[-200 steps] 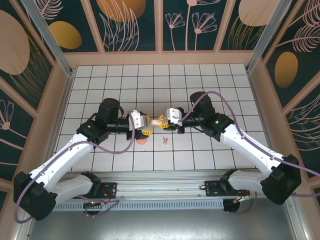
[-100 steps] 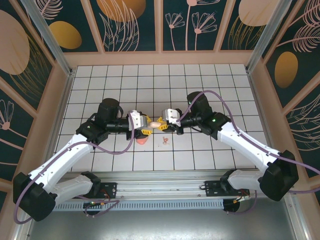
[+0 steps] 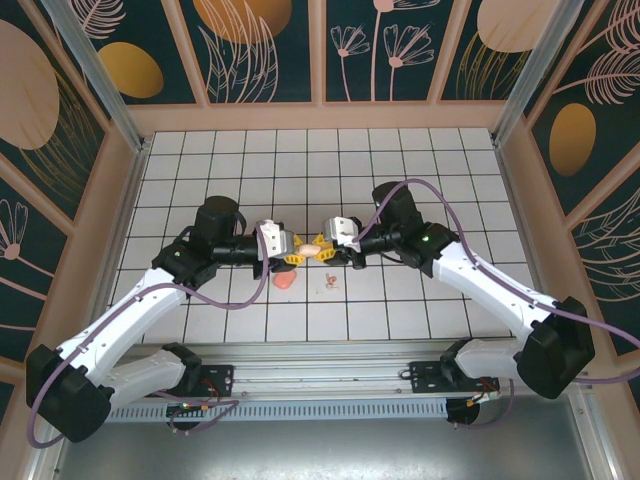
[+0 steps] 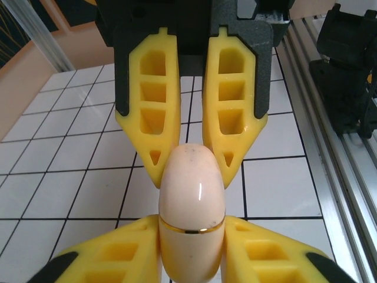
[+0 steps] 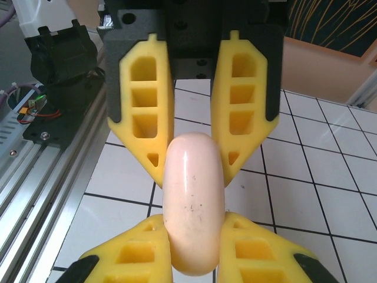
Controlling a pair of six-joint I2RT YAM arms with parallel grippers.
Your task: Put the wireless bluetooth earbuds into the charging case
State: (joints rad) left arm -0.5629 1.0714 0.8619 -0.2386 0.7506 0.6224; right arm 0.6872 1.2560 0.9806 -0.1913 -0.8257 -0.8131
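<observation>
Two wireless bluetooth earbuds (image 3: 330,282) lay close together on the white-tiled tabletop (image 3: 400,180), tiny and pale, their detail too small to make out. Just to their left sat a salmon-pink rounded block (image 3: 285,281). Beyond them, raised off the tiles, was the charging case (image 3: 311,244) — a pale pink capsule with a thin gold seam round its middle — held lengthwise between the arms. The left gripper (image 3: 297,249) pinched one end, the right gripper (image 3: 324,246) the other — yellow fingers pressed against its sides in both wrist views.
</observation>
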